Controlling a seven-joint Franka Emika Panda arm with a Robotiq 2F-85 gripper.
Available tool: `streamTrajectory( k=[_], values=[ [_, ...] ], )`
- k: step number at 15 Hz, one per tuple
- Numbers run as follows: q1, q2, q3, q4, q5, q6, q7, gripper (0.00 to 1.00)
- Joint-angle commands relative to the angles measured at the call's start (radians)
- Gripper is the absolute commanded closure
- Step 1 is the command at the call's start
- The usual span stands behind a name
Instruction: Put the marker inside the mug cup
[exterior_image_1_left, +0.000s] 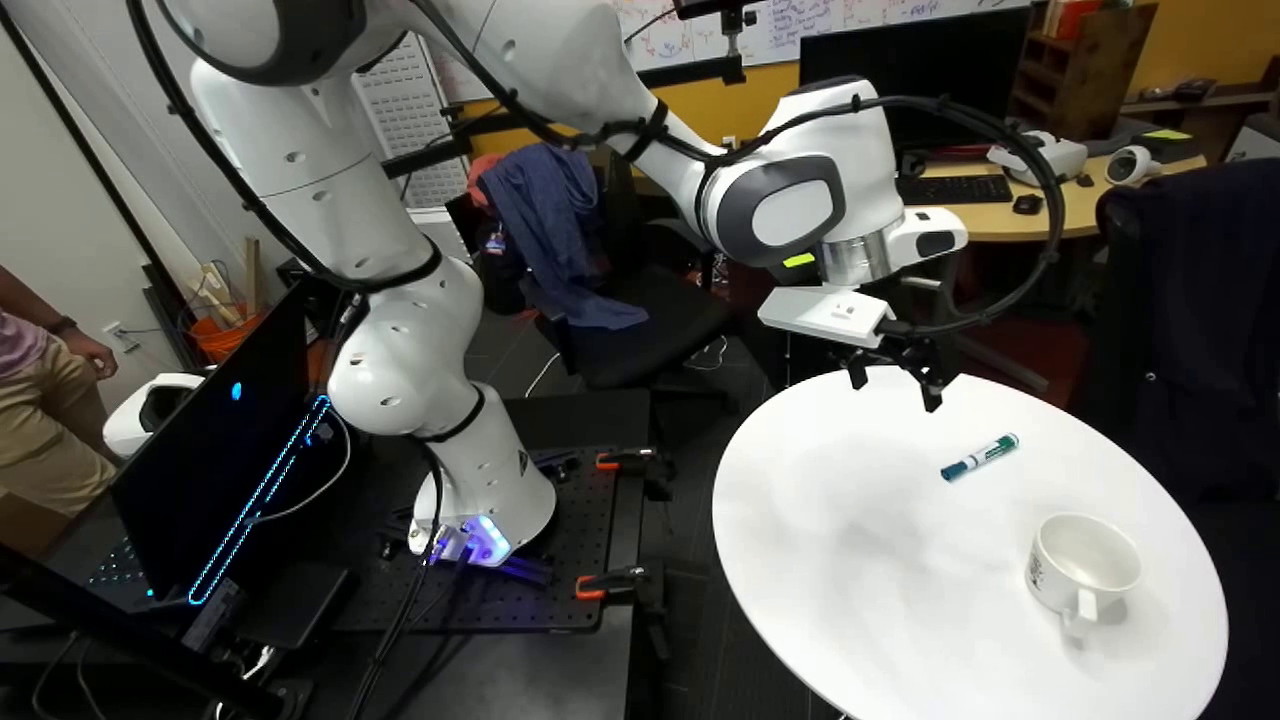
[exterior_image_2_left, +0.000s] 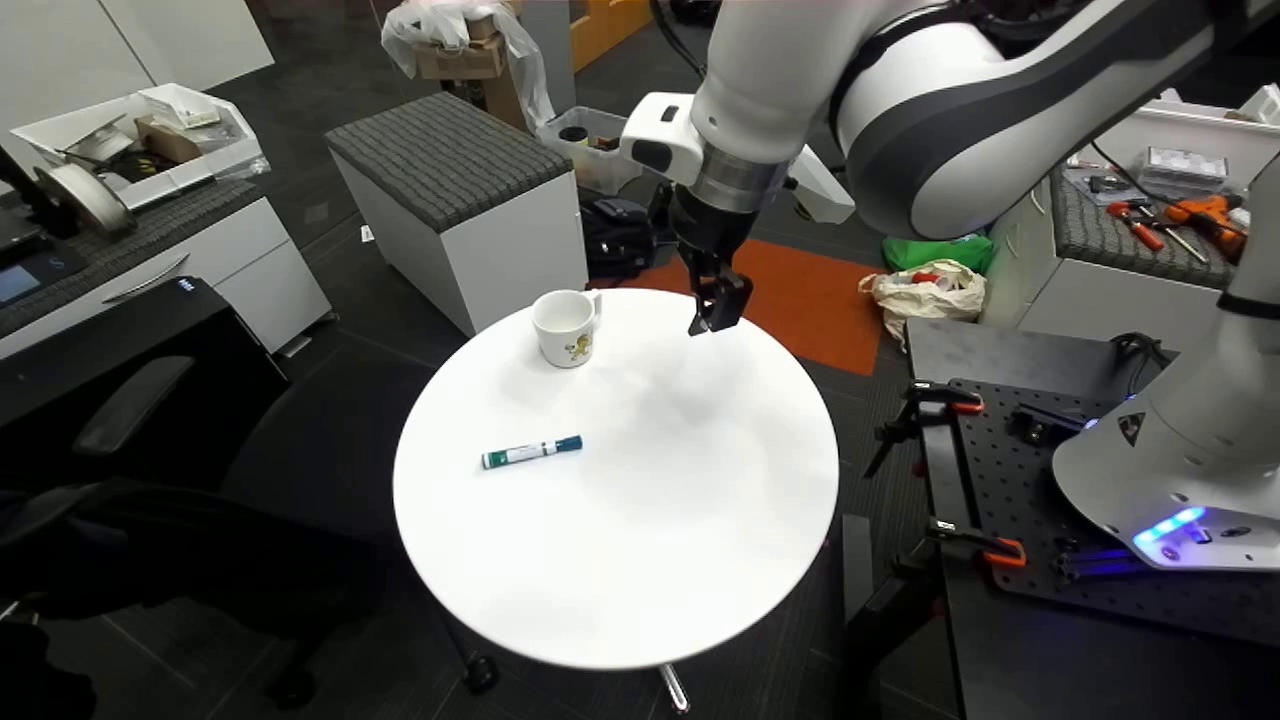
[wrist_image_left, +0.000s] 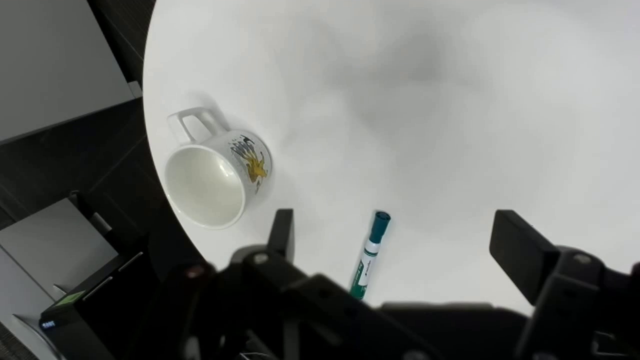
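Note:
The marker lies flat on the white round table, with a teal cap and a white and green body. It shows in both exterior views (exterior_image_1_left: 980, 457) (exterior_image_2_left: 532, 452) and in the wrist view (wrist_image_left: 368, 260), where the gripper's black parts touch its lower end in the picture. The white mug stands upright near the table edge, a little apart from the marker, in both exterior views (exterior_image_1_left: 1050, 580) (exterior_image_2_left: 562, 345) and the wrist view (wrist_image_left: 255, 160). My gripper (exterior_image_1_left: 895, 388) is open and empty above the table. It also shows in an exterior view (exterior_image_2_left: 718, 312) and the wrist view (wrist_image_left: 392, 225), its fingers wide apart.
The white round table (exterior_image_1_left: 850, 580) also shows in an exterior view (exterior_image_2_left: 620, 580). A dark chair (exterior_image_1_left: 1190, 330) stands close to its edge. A grey-topped cabinet (exterior_image_2_left: 450, 165) stands near the mug's side. Clamps (exterior_image_2_left: 940, 400) sit on the edge of the robot's black bench.

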Motion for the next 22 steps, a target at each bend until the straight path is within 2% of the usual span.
streamTrajectory(
  k=[1,6,11,14,22],
  values=[
    [-0.001,0.003,-0.001,-0.001,0.035,0.020,-0.032,0.00],
    [0.018,0.061,0.008,0.024,0.100,0.137,-0.111,0.00],
    [0.025,0.171,0.049,0.077,0.251,0.231,-0.257,0.00],
    [0.003,0.243,0.091,0.131,0.310,0.237,-0.310,0.00],
    [-0.066,0.421,0.147,0.290,0.307,0.197,-0.296,0.00]
  ],
)
